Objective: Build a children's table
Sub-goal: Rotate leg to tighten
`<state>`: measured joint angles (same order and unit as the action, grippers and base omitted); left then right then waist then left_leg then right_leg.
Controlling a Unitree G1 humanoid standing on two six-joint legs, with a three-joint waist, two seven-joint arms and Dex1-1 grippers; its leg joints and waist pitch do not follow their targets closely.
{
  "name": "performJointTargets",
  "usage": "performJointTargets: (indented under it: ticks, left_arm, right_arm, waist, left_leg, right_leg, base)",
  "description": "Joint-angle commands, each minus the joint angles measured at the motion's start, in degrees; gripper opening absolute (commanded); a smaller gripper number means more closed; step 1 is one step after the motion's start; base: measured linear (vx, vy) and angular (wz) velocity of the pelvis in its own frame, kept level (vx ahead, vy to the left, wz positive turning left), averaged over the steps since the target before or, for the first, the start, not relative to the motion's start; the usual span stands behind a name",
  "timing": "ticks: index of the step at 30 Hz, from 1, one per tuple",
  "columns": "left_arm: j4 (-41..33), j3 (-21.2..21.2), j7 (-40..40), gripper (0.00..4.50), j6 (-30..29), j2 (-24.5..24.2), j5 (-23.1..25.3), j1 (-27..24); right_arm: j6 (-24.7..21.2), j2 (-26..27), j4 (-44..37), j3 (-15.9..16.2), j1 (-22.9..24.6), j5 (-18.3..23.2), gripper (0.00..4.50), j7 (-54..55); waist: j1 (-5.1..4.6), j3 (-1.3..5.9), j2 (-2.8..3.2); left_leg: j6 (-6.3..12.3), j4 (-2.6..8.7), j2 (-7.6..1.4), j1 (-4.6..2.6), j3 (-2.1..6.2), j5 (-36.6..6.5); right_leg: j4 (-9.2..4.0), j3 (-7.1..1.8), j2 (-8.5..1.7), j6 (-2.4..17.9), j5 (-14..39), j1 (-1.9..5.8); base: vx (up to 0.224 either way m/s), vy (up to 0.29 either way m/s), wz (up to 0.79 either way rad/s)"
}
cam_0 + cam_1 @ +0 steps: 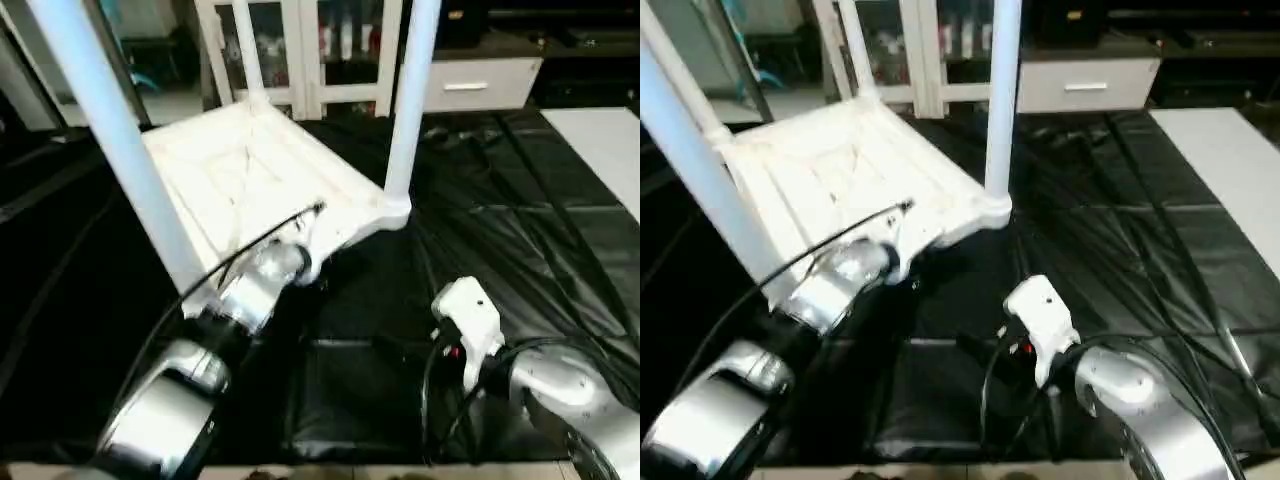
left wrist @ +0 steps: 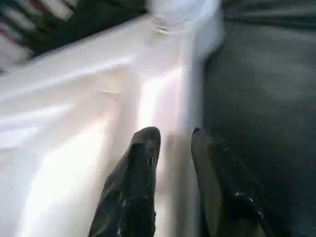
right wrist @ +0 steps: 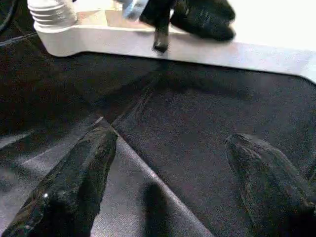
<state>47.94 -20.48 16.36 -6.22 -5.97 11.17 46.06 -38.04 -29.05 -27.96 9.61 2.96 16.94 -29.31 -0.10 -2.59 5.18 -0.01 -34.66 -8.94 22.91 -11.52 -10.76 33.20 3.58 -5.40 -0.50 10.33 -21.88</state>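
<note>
The children's table lies upside down on the black cover, its white ribbed tabletop (image 1: 250, 170) lying flat. Four white legs stand in the corner sockets: one near left (image 1: 110, 130), one at the right corner (image 1: 410, 100), one at the back (image 1: 247, 50), one at the far left. My left gripper (image 2: 175, 133) is partly open at the tabletop's near rim (image 2: 182, 89), one finger inside it and one outside. It also shows against that rim in the right wrist view (image 3: 197, 15). My right gripper (image 3: 170, 136) hangs open just above the black cover, in front of the rim, holding nothing.
The black cover (image 1: 500, 200) is creased and runs across the whole work surface. A white glass-door cabinet (image 1: 310, 50) and a white drawer unit (image 1: 480, 85) stand behind the table. A pale sheet (image 1: 600, 140) lies at the far right.
</note>
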Motion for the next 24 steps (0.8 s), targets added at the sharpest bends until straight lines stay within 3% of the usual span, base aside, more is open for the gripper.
performJointTargets:
  ticks: [1, 5, 6, 8, 12, 13, 14, 15, 16, 17, 18, 19, 20, 21, 22, 23, 24]
  left_arm:
    - [3.27, 0.46, -3.96, 1.38, 3.14, 0.68, 1.41, 1.02]
    - [5.01, 3.68, -5.58, 1.38, 8.39, 3.44, -1.45, 1.27]
    - [2.86, 6.96, -2.12, 1.38, 11.42, 5.29, -6.03, 0.06]
    - [1.5, 7.98, -0.22, 1.38, 12.6, 5.81, -7.89, -0.66]
    - [-17.1, 7.92, 15.21, 1.38, 9.09, 3.46, -18.75, -10.94]
    - [-26.07, 7.31, 18.98, 1.38, 5.96, 0.61, -22.18, -16.06]
    - [-26.07, 7.31, 18.98, 1.57, 5.96, 0.61, -22.18, -16.06]
    - [-30.75, 7.62, 19.55, 1.67, 4.44, -0.97, -23.64, -18.9]
    - [-35.68, 8.03, 19.63, 1.72, 3.33, -2.69, -25.0, -21.98]
    - [-40.3, 8.18, 19.85, 1.72, 2.48, -4.4, -26.27, -25.04]
    - [-42.69, 8.4, 20.13, 1.93, 2.28, -5.2, -26.85, -26.78]
    - [-48.37, 9.25, 19.64, 1.93, 3.05, -7.08, -27.75, -32.33]
    - [-50.55, 9.98, 19.2, 2.08, 3.57, -7.49, -28.15, -34.67]
    - [-52.78, 10.9, 18.66, 2.15, 4.17, -7.8, -28.53, -37.16]
    - [-54.33, 11.81, 18.2, 2.17, 5.63, -7.78, -28.87, -39.14]
    - [-57.28, 13.62, 18.89, 2.2, 6.59, -7.65, -28.92, -42.67]
    - [-58.36, 14.25, 19.12, 2.2, 7.52, -7.82, -28.5, -44.44]
  right_arm:
    - [0.04, 0.48, 0.49, 0.24, -0.63, -0.9, 3.87, 0.46]
    - [0.18, 0.94, 1.17, 0.51, -1.35, -1.76, 3.87, 1.1]
    - [0.54, 1.25, 1.35, 0.35, -1.59, -2.03, 3.87, 1.68]
    - [0.71, 1.4, 1.37, 0.21, -1.65, -2.06, 3.87, 1.95]
    - [1.7, 2.58, 0.9, -0.78, -1.56, -1.53, 3.87, 2.24]
    - [2.48, 3.52, 0.75, -1.29, -1.27, -1.52, 3.87, 2.73]
    - [2.48, 3.52, 0.75, -1.29, -1.27, -1.52, 3.87, 2.73]
    - [2.94, 4.06, 0.73, -1.52, -1.11, -1.53, 3.87, 3.06]
    - [3.38, 4.71, 0.73, -1.82, -1.03, -1.35, 3.87, 3.39]
    - [3.7, 5.38, 0.72, -2.1, -0.94, -1.15, 3.87, 3.82]
    - [3.84, 5.77, 0.72, -2.25, -0.9, -0.99, 3.87, 4.07]
    - [4.31, 6.2, 0.83, -1.85, -0.89, -0.96, 3.87, 4.09]
    - [4.51, 6.36, 0.93, -1.63, -0.89, -1.03, 3.87, 4.13]
    - [4.72, 6.5, 1.05, -1.38, -0.9, -1.12, 3.87, 4.14]
    - [4.89, 6.6, 1.16, -1.2, -0.89, -1.18, 3.87, 4.12]
    - [5.34, 6.71, 1.49, -0.97, -0.98, -1.39, 3.87, 3.95]
    - [5.58, 6.76, 1.68, -0.84, -1.01, -1.53, 3.87, 3.87]
  waist:
    - [0.44, 3.79, -1.71]
    - [1.02, 4.24, -1.62]
    - [1.21, 4.27, -1.61]
    - [1.86, 4.14, -1.79]
    - [2.21, 3.64, -1.92]
    - [2.13, 3.6, -1.48]
    - [1.98, 3.51, -1.46]
    - [1.78, 3.37, -1.4]
    - [2.02, 3.62, -1.18]
    - [1.65, 3.23, -1.19]
    - [1.55, 3.03, -1.11]
    - [1.51, 2.98, -1.23]
    - [1.52, 2.99, -0.95]
    - [1.31, 2.7, -0.99]
    - [1.48, 2.78, -1.23]
    - [1.49, 2.72, -1.09]
    - [1.5, 2.67, -1.45]
  left_leg:
    - [4.45, 4.21, -3.89, -1.22, 2.77, -11.59]
    - [6.46, 3.83, -4.12, -1.3, 2.63, -7.71]
    - [6.72, 3.75, -4.15, -1.35, 2.6, -7.48]
    - [7.02, 3.82, -4.22, -1.36, 2.4, -8.29]
    - [6.08, 4.39, -4.48, -1.13, 2.36, -10.65]
    - [4.88, 4.58, -4.66, -1.46, 2.47, -12.72]
    - [4.39, 4.77, -4.79, -1.38, 2.56, -13.47]
    - [3.89, 4.83, -4.57, -1.46, 2.4, -14.23]
    - [2.18, 4.91, -4.92, -2.05, 2.64, -15.78]
    - [1.41, 5.31, -4.83, -1.61, 2.68, -16.62]
    - [0.37, 5.41, -4.73, -2.08, 2.5, -18.91]
    - [-0.2, 5.45, -4.64, -2.07, 2.57, -19.47]
    - [-1.09, 5.73, -4.98, -2.06, 2.74, -19.91]
    - [-1.82, 5.86, -4.63, -2.05, 2.61, -21.49]
    - [-2.25, 5.81, -4.66, -2.42, 2.53, -22.33]
    - [-2.86, 5.86, -4.61, -2.39, 2.57, -22.71]
    - [-2.92, 5.96, -4.62, -2.25, 2.55, -22.73]
  right_leg:
    - [-3.98, -2.17, -3.59, 10.41, 11.17, 1.86]
    - [-3.16, -2.1, -3.82, 13.15, 3.91, 1.99]
    - [-3.13, -2.09, -3.85, 13.5, 3.47, 1.95]
    - [-3.17, -2.12, -3.98, 14.2, 4.38, 1.94]
    - [-3.2, -2.19, -4.13, 13.65, 8.83, 1.88]
    - [-3.26, -2.25, -4.11, 12.8, 11.92, 1.63]
    - [-3.35, -2.29, -4.12, 12.35, 12.85, 1.63]
    - [-3.57, -2.23, -3.73, 11.79, 14.08, 1.36]
    - [-3.34, -2.38, -4.02, 11.2, 14.91, 1.36]
    - [-3.43, -2.29, -3.73, 10.46, 15.97, 1.35]
    - [-3.9, -2.38, -3.46, 9.49, 18.32, 0.85]
    - [-3.93, -2.38, -3.38, 9.0, 18.96, 0.84]
    - [-3.8, -2.5, -3.54, 8.58, 18.35, 0.88]
    - [-3.92, -2.44, -3.03, 7.71, 19.45, 0.7]
    - [-4.08, -2.54, -3.09, 7.47, 19.96, 0.51]
    - [-4.15, -2.69, -3.24, 7.13, 20.33, 0.53]
    - [-4.28, -2.72, -3.21, 6.89, 20.49, 0.58]
  base:
    - [0.0, 0.0, 0.0]
    - [0.0, 0.0, 0.0]
    - [0.0, 0.0, 0.0]
    - [0.0, 0.0, 0.0]
    - [0.0, 0.0, 0.0]
    - [0.0, 0.0, 0.0]
    - [0.0, 0.0, 0.0]
    - [0.0, 0.0, 0.0]
    - [0.0, 0.0, 0.0]
    - [0.0, 0.0, 0.0]
    - [0.0, 0.0, 0.0]
    - [0.0, 0.0, 0.0]
    - [0.0, 0.0, 0.0]
    - [0.0, 0.0, 0.0]
    - [0.0, 0.0, 0.0]
    - [0.0, 0.0, 0.0]
    - [0.0, 0.0, 0.0]
